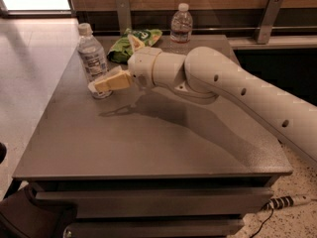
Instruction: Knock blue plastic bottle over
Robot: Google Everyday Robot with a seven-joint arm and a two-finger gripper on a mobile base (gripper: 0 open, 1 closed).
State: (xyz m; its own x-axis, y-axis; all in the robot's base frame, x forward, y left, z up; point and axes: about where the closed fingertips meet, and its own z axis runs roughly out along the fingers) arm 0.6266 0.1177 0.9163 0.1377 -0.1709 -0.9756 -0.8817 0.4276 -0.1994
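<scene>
Upper left on the bench point(148, 148), our claw point(100, 85) touches the blue plastic bottle point(92, 57). How far it is open, we cannot tell. The bottle stands nearly upright, cap up.

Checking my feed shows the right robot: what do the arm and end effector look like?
The arm is cream-white, thick and rounded, with small dark holes along its side. The end effector, beside the bottle, is pale yellow.
</scene>
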